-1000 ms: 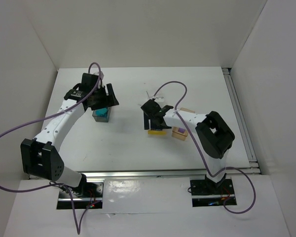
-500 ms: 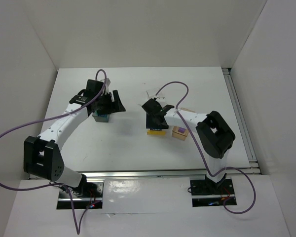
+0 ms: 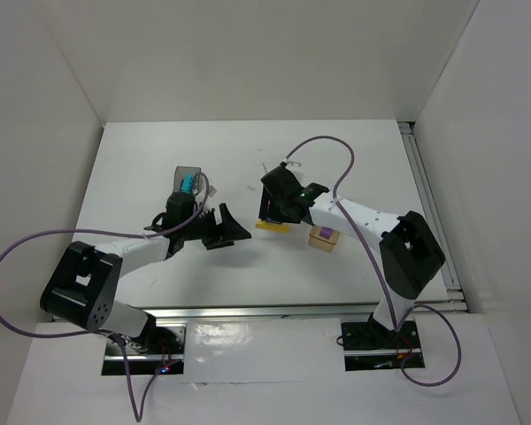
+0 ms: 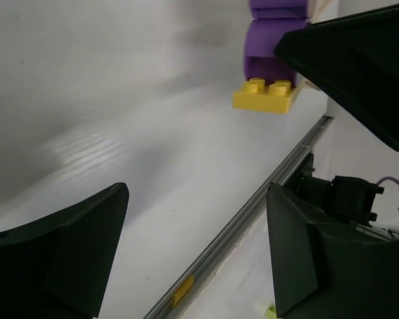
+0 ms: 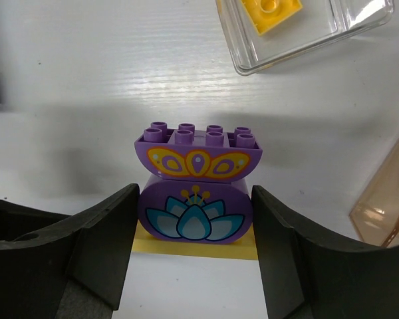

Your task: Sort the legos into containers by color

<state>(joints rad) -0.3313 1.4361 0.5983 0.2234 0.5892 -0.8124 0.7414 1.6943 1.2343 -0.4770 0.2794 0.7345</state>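
Overhead view looks down; both close wrist views share the purple lego (image 5: 195, 193).

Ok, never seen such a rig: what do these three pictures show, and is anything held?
Two robot arms on a table, each ending in two fingers. One picture looks down from above; the others come from wrist cameras. The right arm's fingers grip a purple lego stack on a flat yellow plate. The left arm's fingers are open, empty. Around them: a clear container with a yellow lego, a dark grey container with a teal lego, a tan box with a purple lego.
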